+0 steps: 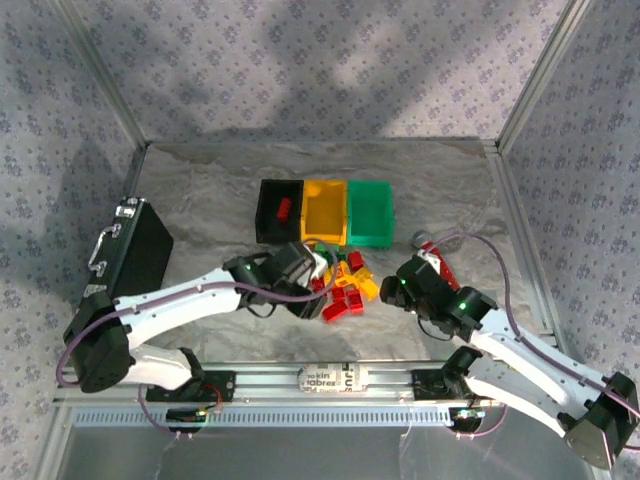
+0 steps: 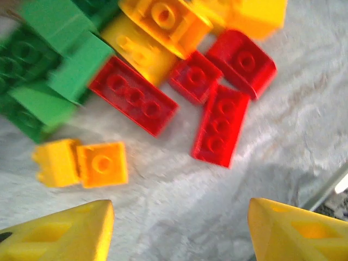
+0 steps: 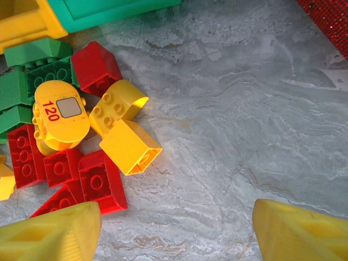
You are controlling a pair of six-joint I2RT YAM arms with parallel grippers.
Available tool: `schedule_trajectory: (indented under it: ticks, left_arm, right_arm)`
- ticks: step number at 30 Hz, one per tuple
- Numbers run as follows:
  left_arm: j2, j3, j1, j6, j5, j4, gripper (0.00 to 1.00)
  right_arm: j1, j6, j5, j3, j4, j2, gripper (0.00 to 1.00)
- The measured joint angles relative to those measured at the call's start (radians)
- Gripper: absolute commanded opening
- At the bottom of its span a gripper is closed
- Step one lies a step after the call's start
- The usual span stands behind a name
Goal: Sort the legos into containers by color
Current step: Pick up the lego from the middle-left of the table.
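The left gripper [image 2: 179, 231] and right gripper [image 3: 176, 231] are held wide, empty; bare marbled table [image 3: 261, 109] is seen beside glossy studded legos [image 3: 130, 147].

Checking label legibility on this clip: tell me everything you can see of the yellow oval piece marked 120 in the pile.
The yellow oval piece looks like glossy plastic with a rounded outline. Its flat face is turned up toward the right wrist camera and bears dark red digits 120 beside a grey rounded square. Small studs show along its left edge. It lies on top of the pile, unheld, overlapping a green brick above, with a red brick just below and a yellow arched brick against its right side.
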Motion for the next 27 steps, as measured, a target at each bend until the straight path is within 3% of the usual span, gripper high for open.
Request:
schedule_trajectory:
  ticks: [8,18,27]
  left_arm:
    - [0.121,-0.006,-0.106,-0.030,0.021,0.051,0.66]
    - [0.309,0.091,-0.107,-0.010,-0.018,0.052,0.70]
    - [0.423,0.161,-0.107,0.023,-0.032,0.055,0.65]
  right_arm:
    - [-0.062,-0.035,-0.049,0.000,0.003,-0.002,0.75]
    - [-0.062,-0.040,-0.070,-0.008,0.005,-0.042,0.75]
    - [-0.062,-0.040,-0.070,-0.026,0.006,-0.070,0.75]
